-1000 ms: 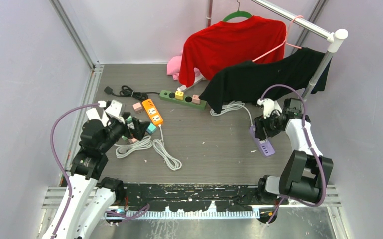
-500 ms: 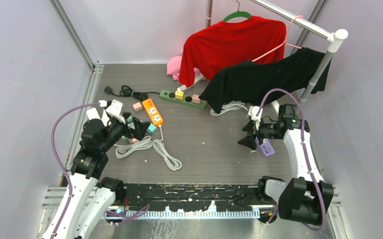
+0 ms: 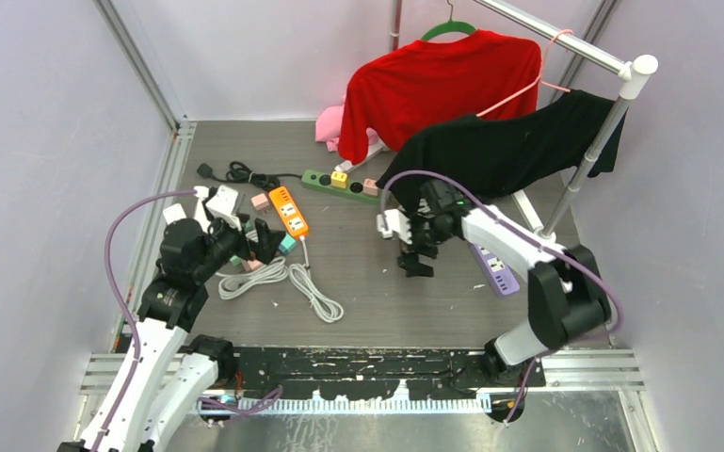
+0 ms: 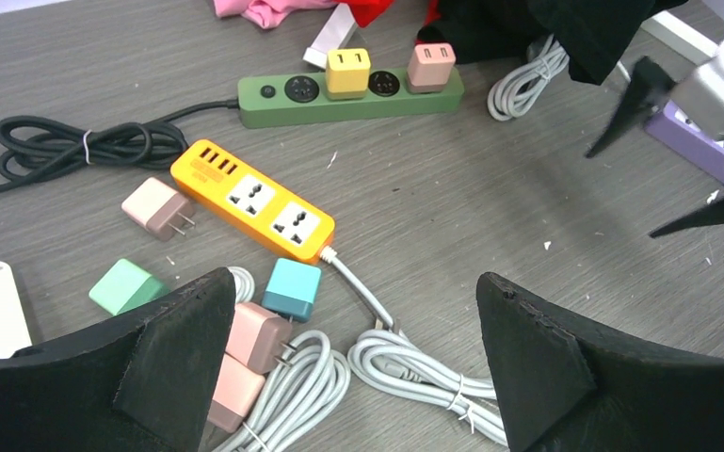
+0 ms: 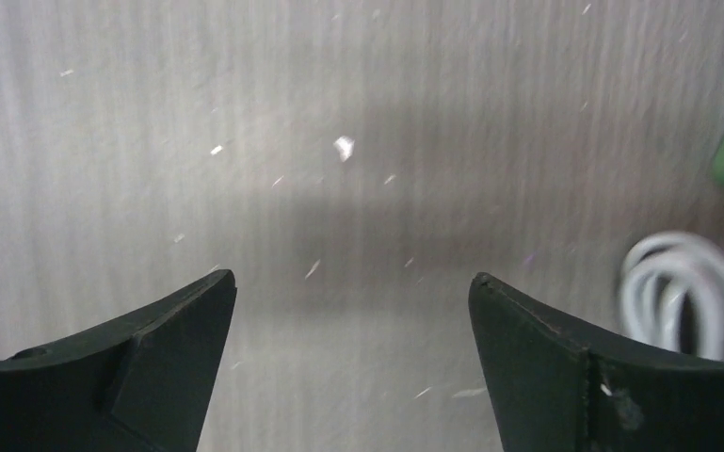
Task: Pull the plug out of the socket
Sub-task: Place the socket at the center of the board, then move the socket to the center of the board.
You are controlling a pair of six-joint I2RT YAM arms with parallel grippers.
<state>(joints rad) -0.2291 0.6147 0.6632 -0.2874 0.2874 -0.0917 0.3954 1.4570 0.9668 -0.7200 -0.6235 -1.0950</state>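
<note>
Swinging in from the purple strip (image 3: 495, 269) on the right, my right pincer (image 3: 415, 252) now hangs over the middle of the table (image 3: 377, 282), jaws spread wide with nothing between them. My left pincer (image 4: 353, 292) has hardly shifted. It is spread wide too, and empty, above the loose adapters on the left.

What I am after sits further back: the green strip (image 4: 348, 96), with a yellow plug (image 4: 348, 72) and a pink plug (image 4: 431, 65) standing in its sockets. My right wrist shows only bare tabletop, a white cable coil (image 5: 688, 296) and a sliver of green at the edge, so I judge I am not yet lined up.

To do this well, I should carry the right pincer toward the far side until the pink plug, the closer of the two, sits squarely between the fingers. Then I should close on its flat sides and pull straight up. I expect the strip may lift with the plug, so my left pincer would do well to press down on its left end, away from the plugs.
</note>
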